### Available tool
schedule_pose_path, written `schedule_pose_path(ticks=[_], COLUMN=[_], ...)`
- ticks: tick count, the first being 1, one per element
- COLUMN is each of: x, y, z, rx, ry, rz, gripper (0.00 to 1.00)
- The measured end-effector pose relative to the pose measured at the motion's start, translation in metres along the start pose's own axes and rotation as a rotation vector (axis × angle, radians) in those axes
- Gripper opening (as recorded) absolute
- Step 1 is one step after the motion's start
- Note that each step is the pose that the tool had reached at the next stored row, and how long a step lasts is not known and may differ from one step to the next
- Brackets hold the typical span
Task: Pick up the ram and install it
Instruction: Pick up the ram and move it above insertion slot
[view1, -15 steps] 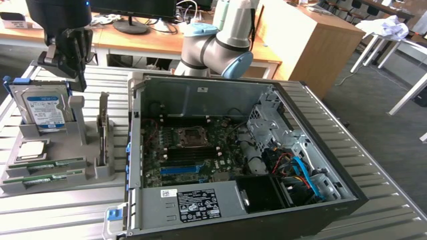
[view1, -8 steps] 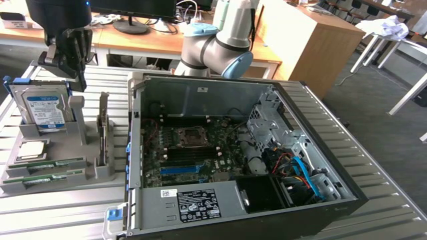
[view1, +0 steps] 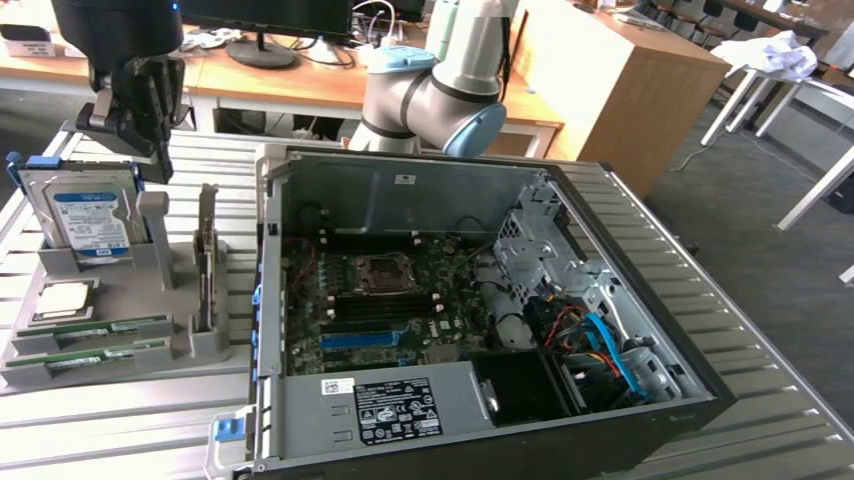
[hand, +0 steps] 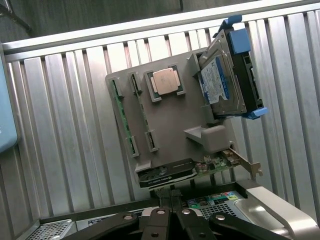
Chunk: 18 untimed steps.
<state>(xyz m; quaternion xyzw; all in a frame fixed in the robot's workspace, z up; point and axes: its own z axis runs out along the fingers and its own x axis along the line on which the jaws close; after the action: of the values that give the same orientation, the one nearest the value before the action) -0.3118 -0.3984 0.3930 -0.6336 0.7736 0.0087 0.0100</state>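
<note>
Two ram sticks lie on edge in slots of the grey holder (view1: 200, 345) at the exterior view's left: one ram (view1: 131, 325) and a second ram (view1: 120, 352) just in front of it. In the wrist view the same ram sticks (hand: 123, 117) (hand: 151, 141) show as thin green strips in the holder (hand: 175, 117). My gripper (view1: 150, 160) hangs above the far end of the holder, over the hard drive (view1: 88, 215), well apart from the sticks. Its black fingers (hand: 161, 212) are shut with nothing between them.
The holder also carries a silver processor chip (hand: 166, 81), the blue-labelled hard drive (hand: 222, 80) and an upright graphics card (hand: 167, 172). An open computer case (view1: 400, 185) with its motherboard (view1: 387, 300) stands beside the holder on the slatted metal table (view1: 120, 430).
</note>
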Motion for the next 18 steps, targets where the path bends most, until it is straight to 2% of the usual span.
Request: schedule_pose_path(ticks=[2,3,4,5,6,8,9,11,12,13,16,17,18], x=[0.0,0.0,0.0,0.0,0.0,0.0,0.0,0.0,0.0,0.0,0.0,0.0,0.0], y=[0.0,0.0,0.0,0.0,0.0,0.0,0.0,0.0,0.0,0.0,0.0,0.0,0.0], z=[0.0,0.0,0.0,0.0,0.0,0.0,0.0,0.0,0.0,0.0,0.0,0.0,0.0], rx=[0.0,0.0,0.0,0.0,0.0,0.0,0.0,0.0,0.0,0.0,0.0,0.0,0.0], ry=[0.0,0.0001,0.0,0.0,0.0,0.0,0.0,0.0,0.0001,0.0001,0.0,0.0,0.0], rz=[0.0,0.0,0.0,0.0,0.0,0.0,0.0,0.0,0.0,0.0,0.0,0.0,0.0], gripper=[0.11,0.16,0.16,0.29,0.29,0.41,0.41,0.53,0.53,0.58,0.64,0.71,0.71])
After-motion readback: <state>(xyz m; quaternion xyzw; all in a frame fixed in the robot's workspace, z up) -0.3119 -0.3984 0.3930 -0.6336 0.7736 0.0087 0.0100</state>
